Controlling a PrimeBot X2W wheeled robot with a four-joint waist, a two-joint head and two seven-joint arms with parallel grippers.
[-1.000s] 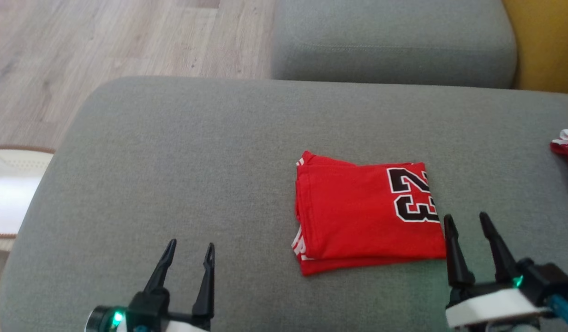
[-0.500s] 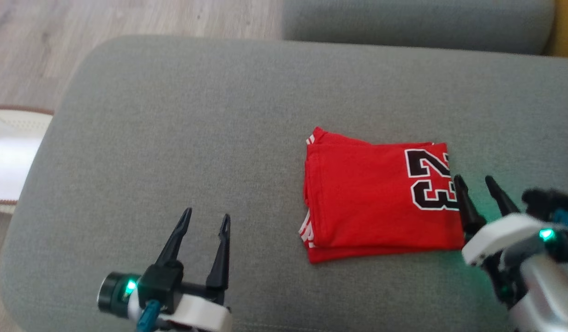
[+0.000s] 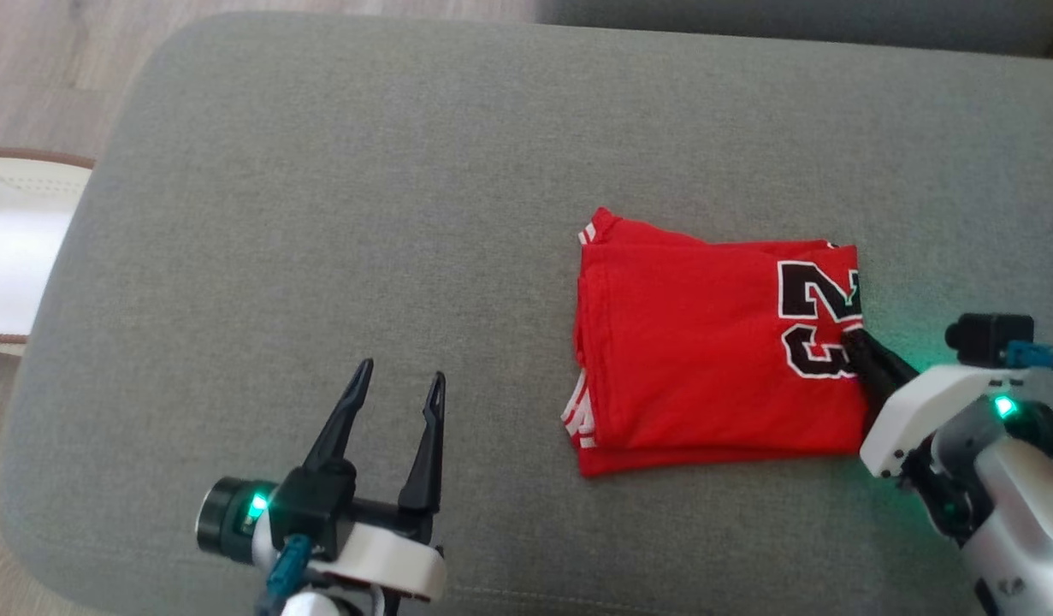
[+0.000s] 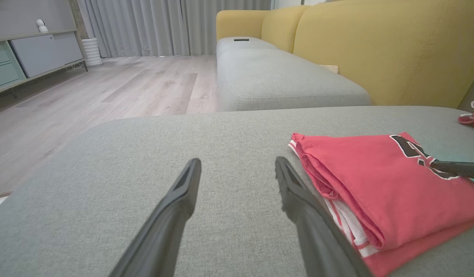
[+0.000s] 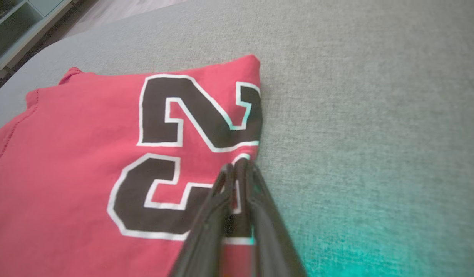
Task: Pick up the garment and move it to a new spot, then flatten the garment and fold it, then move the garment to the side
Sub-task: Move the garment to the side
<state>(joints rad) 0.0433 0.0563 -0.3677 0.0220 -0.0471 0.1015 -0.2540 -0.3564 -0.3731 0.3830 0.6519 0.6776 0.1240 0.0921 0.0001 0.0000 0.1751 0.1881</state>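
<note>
Grip check: folded red fabric jersey (image 3: 706, 351) on grey fabric sofa cushion (image 3: 406, 171).
Jersey lies flat on the cushion's right half. The right gripper (image 5: 238, 166) is clenched on its right edge at the black numerals; the left gripper (image 3: 404, 370) hangs over the cushion's left half, fingers spread, empty.

You have one readable marking: a large black number 23 (image 3: 798, 299), outlined in white, printed on the folded red garment (image 3: 706, 359) right of centre in the head view. The digits are stacked at the garment's right edge, the 2 above the 3. In the right wrist view, the right gripper (image 5: 238, 167) covers part of the 3 at lower centre. Marks on the white trim (image 3: 577, 419) at the garment's lower left are too small to read.
</note>
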